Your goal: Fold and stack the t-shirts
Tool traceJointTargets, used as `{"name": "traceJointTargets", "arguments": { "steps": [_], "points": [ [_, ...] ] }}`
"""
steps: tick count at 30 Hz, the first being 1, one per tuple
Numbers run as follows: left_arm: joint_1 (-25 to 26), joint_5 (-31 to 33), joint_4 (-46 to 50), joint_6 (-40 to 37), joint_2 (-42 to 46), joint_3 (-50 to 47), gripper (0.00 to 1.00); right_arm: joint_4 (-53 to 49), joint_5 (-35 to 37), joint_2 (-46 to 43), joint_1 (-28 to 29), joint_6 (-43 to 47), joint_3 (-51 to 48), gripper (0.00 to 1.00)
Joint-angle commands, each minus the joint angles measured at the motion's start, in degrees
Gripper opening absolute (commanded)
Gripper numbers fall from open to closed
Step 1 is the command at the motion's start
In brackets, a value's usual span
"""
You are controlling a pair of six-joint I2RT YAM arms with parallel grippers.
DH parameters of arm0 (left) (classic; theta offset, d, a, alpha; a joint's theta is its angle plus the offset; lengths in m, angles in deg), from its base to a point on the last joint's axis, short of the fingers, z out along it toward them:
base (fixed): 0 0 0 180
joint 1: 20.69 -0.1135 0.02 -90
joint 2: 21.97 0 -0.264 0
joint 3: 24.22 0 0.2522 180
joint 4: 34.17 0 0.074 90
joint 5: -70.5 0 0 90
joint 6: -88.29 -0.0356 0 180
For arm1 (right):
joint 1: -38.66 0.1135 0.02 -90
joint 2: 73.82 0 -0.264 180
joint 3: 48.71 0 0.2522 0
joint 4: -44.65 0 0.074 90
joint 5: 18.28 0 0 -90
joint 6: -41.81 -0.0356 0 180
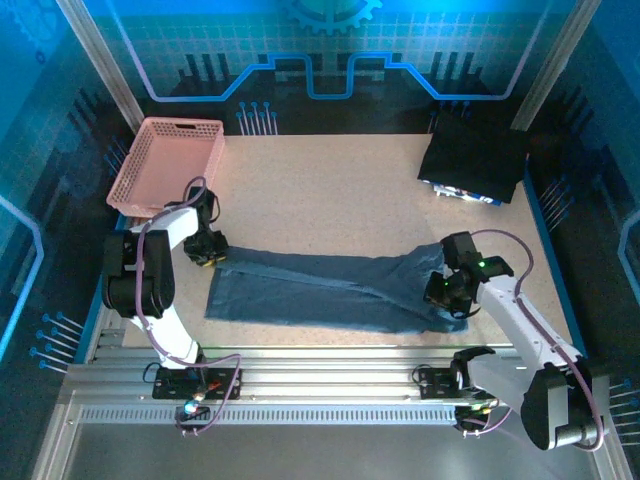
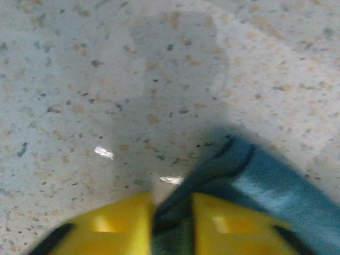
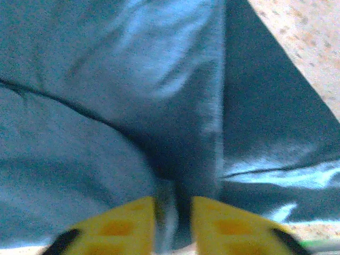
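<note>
The t-shirt [image 1: 320,290] lies along the bench [image 1: 330,190] near edge, long axis left-right. The left end effector [image 1: 207,252] is opening at its left corner; the right end effector [image 1: 443,297] is opening at its right end.

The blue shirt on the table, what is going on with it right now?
Both arms are at one t-shirt, which lies stretched in a long strip across the table. The left gripper is opening at its left end, close to the pink basket. The right gripper is opening at bunched cloth at its right end. The fold is not finished. A dark flat thing lies at the far right; I cannot tell what it is.
</note>
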Motion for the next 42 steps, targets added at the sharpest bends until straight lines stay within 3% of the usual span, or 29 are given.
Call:
{"name": "traceJointTargets", "arguments": {
  "steps": [1, 3, 5, 8, 14, 19, 25, 36, 42],
  "points": [
    [-0.8, 1.8, 1.3, 3.1, 1.6, -1.1, 0.56, -2.6, 1.7, 0.2, 0.6, -3.0, -0.3, 0.46],
    [-0.6, 0.9, 2.2, 4.6, 4.2, -0.3, 0.69, -3.1, 1.8, -0.8, 0.6, -3.7, 0.8, 0.53],
    [0.1, -1.2, 3.2, 6.5, 7.4, 0.8, 0.75, -2.9, 1.6, -2.7, 0.7, -3.9, 2.5, 0.6],
    [3.6, -2.7, 3.0, 9.0, 12.8, 1.9, 0.78, 2.1, -2.2, -4.8, 0.8, -1.5, 4.3, 0.71],
    [13.8, -9.8, -5.8, 11.1, 18.2, 0.7, 0.81, 7.5, -11.2, 6.3, 1.6, 8.2, 10.6, 0.72],
    [14.6, -16.6, -10.7, 11.0, 14.3, 0.0, 0.74, 9.4, -11.9, 16.5, 3.0, 12.5, 13.5, 0.66],
    [14.2, -16.0, -9.6, 8.5, 9.6, -0.2, 0.58, 11.5, -12.2, 22.5, 3.5, 13.3, 14.8, 0.62],
    [12.5, -11.6, -7.5, 10.7, 5.9, -6.2, 0.5, 11.4, -10.8, 23.2, 3.9, 12.7, 13.8, 0.62],
    [12.0, -14.7, -8.6, 13.1, 10.1, -12.4, 0.5, 10.1, -8.9, 23.8, 3.9, 11.1, 13.2, 0.62]
  ]
}}
